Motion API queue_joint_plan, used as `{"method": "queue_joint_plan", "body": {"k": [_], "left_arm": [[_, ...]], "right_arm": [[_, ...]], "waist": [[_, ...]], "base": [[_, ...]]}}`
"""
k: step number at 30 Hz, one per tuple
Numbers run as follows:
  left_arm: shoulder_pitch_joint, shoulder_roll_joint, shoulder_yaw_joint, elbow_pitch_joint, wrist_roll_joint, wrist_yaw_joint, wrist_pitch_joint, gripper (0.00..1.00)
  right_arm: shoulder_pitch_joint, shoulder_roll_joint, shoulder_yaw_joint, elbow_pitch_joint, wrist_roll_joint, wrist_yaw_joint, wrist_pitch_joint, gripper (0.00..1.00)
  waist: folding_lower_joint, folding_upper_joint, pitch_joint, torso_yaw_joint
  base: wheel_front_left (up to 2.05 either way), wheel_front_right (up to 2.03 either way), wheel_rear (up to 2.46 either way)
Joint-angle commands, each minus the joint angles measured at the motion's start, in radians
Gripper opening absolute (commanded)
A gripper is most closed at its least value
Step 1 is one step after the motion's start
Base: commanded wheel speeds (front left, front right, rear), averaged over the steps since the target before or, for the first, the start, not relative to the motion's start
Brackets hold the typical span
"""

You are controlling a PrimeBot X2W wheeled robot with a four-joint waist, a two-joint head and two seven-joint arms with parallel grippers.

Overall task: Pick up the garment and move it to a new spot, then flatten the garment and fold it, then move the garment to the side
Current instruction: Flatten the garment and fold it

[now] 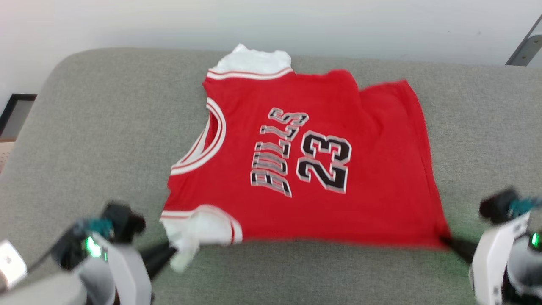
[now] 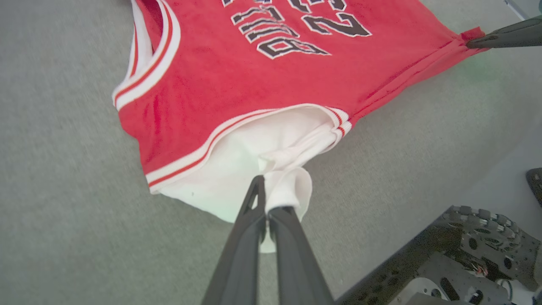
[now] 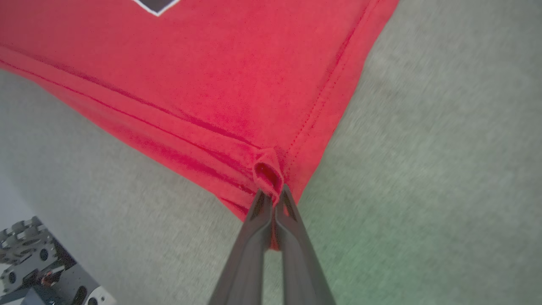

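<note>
Only readable stuff is on the red garment (image 1: 305, 165): "BULLS" in black, white-outlined letters, with "23" right beside it. Both read sideways from the head view.

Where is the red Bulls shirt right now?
The garment lies spread mid head view on the grey cushion, its near corners pinched by the left gripper and the right gripper.

Left arm (image 1: 123, 271), right arm (image 1: 493, 258): jaws closed.

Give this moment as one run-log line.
left gripper: shut on white sleeve | right gripper: shut on hem corner | red jersey T-shirt: spread on grey cushion
</note>
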Motion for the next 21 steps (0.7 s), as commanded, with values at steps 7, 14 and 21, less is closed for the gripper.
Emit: {"method": "queue_joint_plan", "body": {"k": [7, 14, 21], "left_arm": [[0.204, 0.054, -0.002, -0.142, -0.081, 0.084, 0.051, 0.00], [0.281, 0.071, 0.004, -0.195, -0.128, 0.125, 0.077, 0.00], [0.163, 0.143, 0.061, -0.256, -0.040, 0.143, 0.105, 0.00]], "right_arm": [[0.268, -0.012, -0.093, -0.130, 0.063, -0.002, 0.140, 0.00], [0.388, 0.020, -0.201, -0.212, 0.042, -0.002, 0.190, 0.00], [0.339, 0.064, -0.318, -0.292, -0.046, -0.002, 0.193, 0.00]], "waist": [[0.0000, 0.0000, -0.003, -0.004], [0.0000, 0.0000, 0.005, -0.005], [0.0000, 0.0000, 0.020, -0.018]], "base": [[0.00, 0.00, 0.00], [0.00, 0.00, 0.00], [0.00, 0.00, 0.00]]}}
